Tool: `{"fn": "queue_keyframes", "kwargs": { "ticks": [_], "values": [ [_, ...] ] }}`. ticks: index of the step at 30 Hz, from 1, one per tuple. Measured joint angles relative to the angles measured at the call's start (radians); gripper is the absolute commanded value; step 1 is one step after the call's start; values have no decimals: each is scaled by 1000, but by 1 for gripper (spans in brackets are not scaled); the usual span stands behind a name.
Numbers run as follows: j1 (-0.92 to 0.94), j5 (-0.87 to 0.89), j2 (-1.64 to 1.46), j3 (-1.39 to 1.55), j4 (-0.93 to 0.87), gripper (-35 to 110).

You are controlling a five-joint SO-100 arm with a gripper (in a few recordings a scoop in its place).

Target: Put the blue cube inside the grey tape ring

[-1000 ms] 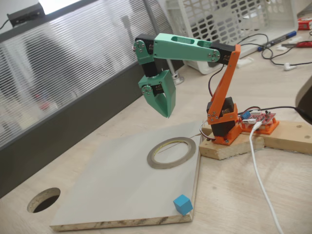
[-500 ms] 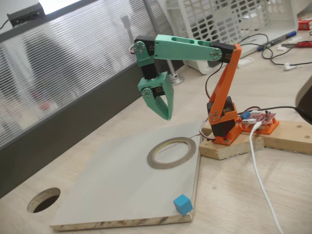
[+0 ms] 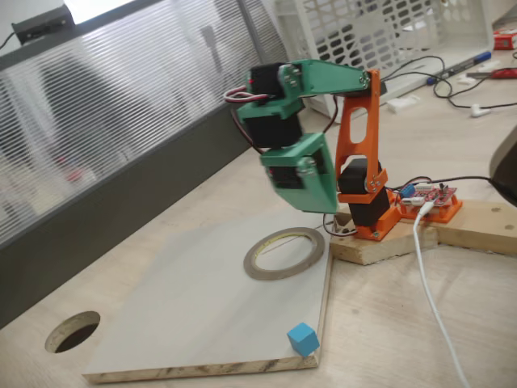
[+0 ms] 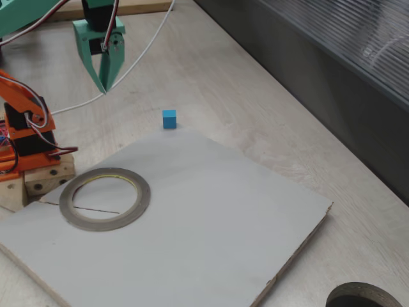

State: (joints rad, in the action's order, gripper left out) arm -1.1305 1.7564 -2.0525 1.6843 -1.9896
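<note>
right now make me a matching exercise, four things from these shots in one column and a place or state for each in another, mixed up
Things:
1. blue cube
2. grey tape ring
3. gripper
4. round hole

Places or states:
A. lying flat on the grey board, nothing inside it
B. up in the air, holding nothing
C. cut into the wooden table, beyond the board's far corner from the arm
D. at a corner of the board, outside the ring

Pairs: 1-D, 2-A, 3-B, 4-C

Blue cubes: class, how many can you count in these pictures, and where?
1. The blue cube sits at the grey board's corner, apart from the grey tape ring.
</note>
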Motion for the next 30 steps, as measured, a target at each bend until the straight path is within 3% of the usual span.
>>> {"fn": "queue_keyframes", "kwargs": {
  "ticks": [8,30],
  "values": [
    [-84,0,0,0,0,0],
    [-75,0,0,0,0,0]
  ]
}}
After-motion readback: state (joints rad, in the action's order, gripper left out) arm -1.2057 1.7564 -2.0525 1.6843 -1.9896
